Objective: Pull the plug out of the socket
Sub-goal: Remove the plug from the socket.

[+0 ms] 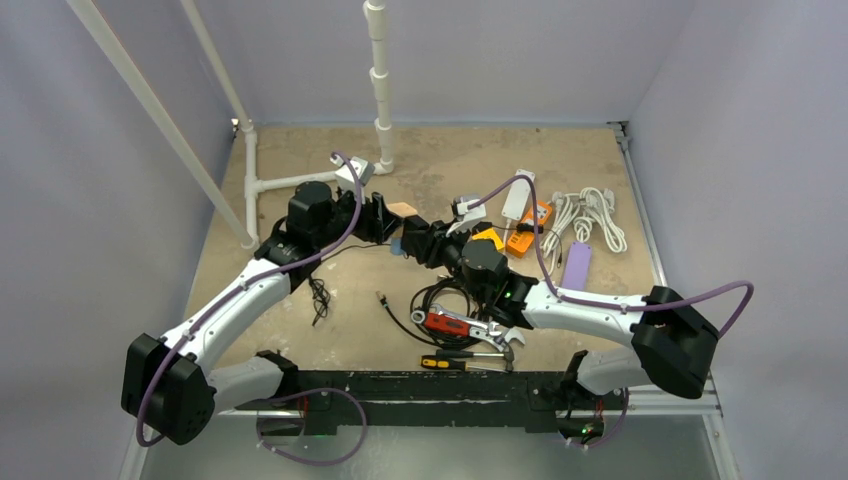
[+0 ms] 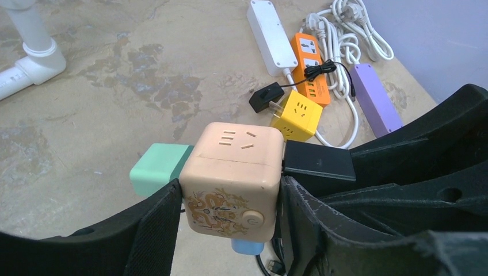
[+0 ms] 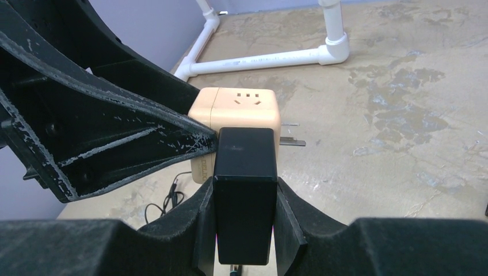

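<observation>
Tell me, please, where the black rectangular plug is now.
Centre of the right wrist view: the black rectangular plug sits in the jaws of the right gripper, its far end against the beige cube socket.

**Arms meet nose to nose, both jaws clamped**

Left arm (image 1: 235, 300) runs forward from its base, and its wrist turns to the right. Right arm (image 1: 580, 305) stretches forward and left, with the wrist low. The grippers face each other, almost tip to tip. Left gripper (image 2: 230, 198) pinches the cube socket (image 2: 230, 167) by its sides. Right gripper (image 3: 244, 204) pinches the black plug (image 3: 244, 172), with fingers (image 3: 201, 215) flat against it.
</observation>
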`<action>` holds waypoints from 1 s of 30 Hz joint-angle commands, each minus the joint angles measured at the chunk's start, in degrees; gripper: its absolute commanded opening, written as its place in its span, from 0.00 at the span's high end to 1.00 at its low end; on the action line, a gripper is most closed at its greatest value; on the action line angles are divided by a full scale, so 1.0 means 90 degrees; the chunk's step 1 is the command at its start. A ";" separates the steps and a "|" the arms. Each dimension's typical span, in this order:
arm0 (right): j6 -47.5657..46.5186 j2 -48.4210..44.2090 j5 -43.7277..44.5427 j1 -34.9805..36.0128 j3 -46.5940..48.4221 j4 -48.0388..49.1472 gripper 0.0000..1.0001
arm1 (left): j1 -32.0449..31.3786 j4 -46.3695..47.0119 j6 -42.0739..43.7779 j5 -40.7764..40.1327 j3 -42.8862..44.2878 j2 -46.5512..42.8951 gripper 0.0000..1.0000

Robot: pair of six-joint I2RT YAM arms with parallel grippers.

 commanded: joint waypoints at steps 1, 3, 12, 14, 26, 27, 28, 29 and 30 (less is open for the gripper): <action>0.0084 -0.0340 -0.0597 0.0189 0.0173 0.1388 1.00 | 0.0011 0.0223 -0.0099 0.0005 0.0155 0.0151 0.55; 0.0307 -0.0379 -0.0848 0.0182 0.0093 0.1347 1.00 | 0.0013 0.0311 -0.0115 0.0077 0.0105 0.0105 0.67; 0.0687 -0.0832 -0.2102 -0.0584 -0.0608 0.1754 1.00 | 0.0008 0.0342 -0.0106 0.0107 0.0061 0.0076 0.87; 0.0854 -0.0886 -0.2543 -0.0881 -0.0818 0.2064 1.00 | 0.0008 0.0340 -0.0106 0.0105 0.0056 0.0086 0.87; 0.0417 -0.0373 -0.1212 -0.0240 -0.0010 0.1134 1.00 | 0.0008 0.0358 -0.0201 0.0035 0.0041 0.0129 0.85; 0.0405 -0.0351 -0.0990 -0.0139 0.0055 0.1053 1.00 | 0.0008 0.0335 -0.0196 -0.0014 0.0046 0.0129 0.83; 0.0395 -0.0352 -0.0853 -0.0064 0.0075 0.1036 1.00 | 0.0008 0.0306 -0.0194 -0.0060 0.0060 0.0126 0.80; 0.0393 -0.0389 -0.0776 -0.0027 0.0054 0.1081 1.00 | 0.0008 0.0267 -0.0174 -0.0123 0.0073 0.0112 0.77; 0.0393 -0.0437 -0.0767 -0.0013 -0.0011 0.1180 1.00 | 0.0008 0.0221 -0.0145 -0.0201 0.0089 0.0101 0.73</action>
